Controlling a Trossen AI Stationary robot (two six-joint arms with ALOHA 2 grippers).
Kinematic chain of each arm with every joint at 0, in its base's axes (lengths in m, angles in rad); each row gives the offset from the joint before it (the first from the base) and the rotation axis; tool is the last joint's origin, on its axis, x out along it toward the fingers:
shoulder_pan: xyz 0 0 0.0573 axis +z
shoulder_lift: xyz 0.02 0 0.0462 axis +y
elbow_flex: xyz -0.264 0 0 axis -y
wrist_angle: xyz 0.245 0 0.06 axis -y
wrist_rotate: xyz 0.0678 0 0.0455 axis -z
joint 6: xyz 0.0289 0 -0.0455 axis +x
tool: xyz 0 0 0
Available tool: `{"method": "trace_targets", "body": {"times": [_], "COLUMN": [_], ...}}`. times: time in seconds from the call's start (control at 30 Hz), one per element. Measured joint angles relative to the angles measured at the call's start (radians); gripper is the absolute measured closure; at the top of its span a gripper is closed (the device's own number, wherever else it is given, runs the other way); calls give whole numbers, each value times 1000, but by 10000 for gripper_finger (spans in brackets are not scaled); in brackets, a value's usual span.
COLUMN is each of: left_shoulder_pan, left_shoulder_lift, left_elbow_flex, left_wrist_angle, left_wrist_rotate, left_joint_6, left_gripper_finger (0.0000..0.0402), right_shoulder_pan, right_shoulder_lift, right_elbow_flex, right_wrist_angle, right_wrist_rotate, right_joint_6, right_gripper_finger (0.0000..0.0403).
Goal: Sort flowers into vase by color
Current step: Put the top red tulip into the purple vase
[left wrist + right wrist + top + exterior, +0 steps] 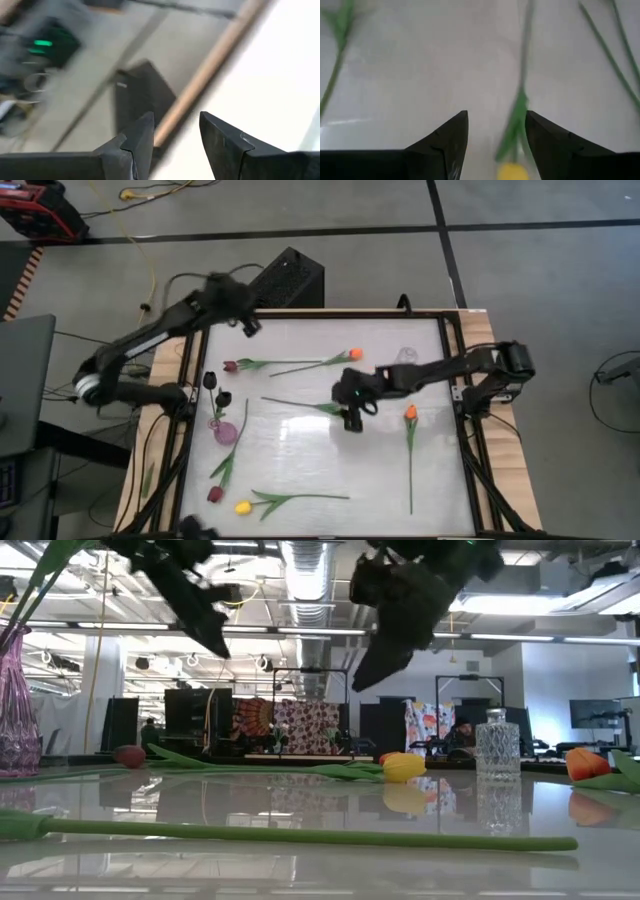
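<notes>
Right pincer (353, 420): we see it parted, empty, mid-table; only its wrist view shows a yellow tulip (510, 171) between the fingers.
Left pincer (248, 327): parted, empty, over the table (300, 435) edge at 11 o'clock.
Purple vase (225, 430): at 9 o'clock.
Tulips: scattered flat.

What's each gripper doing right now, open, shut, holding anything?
Left gripper: open, empty, at the table's far left edge.
Right gripper: open, empty, over a yellow tulip mid-table.
</notes>
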Motion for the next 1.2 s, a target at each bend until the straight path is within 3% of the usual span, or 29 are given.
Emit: {"method": "trace_targets", "body": {"times": [0.23,0.37,0.63,1.03,1.2], "left_shoulder_pan": [-98,-132,-185,-186,-189], "left_shoulder_lift": [300,404,567,690,699], "left_elbow_flex": [176,231,234,233,228], "left_wrist_angle": [-256,-379,-434,-435,-455], "left_wrist_rotate": [49,154,138,105,20], "left_joint_6": [58,69,121,147,154], "left_gripper_finger": [253,253,253,254,307], "right_shoulder_pan": [40,18,-38,-106,-123], "right_shoulder_lift": [-9,-20,-20,-33,-33], "right_elbow_flex": [-181,-214,-227,-226,-226], "right_wrist_angle": [319,321,308,306,302], "right_wrist_rotate": [26,31,31,29,28], "right_joint_6": [-127,-169,-258,-282,-280], "right_gripper_finger": [182,182,182,182,182]}}
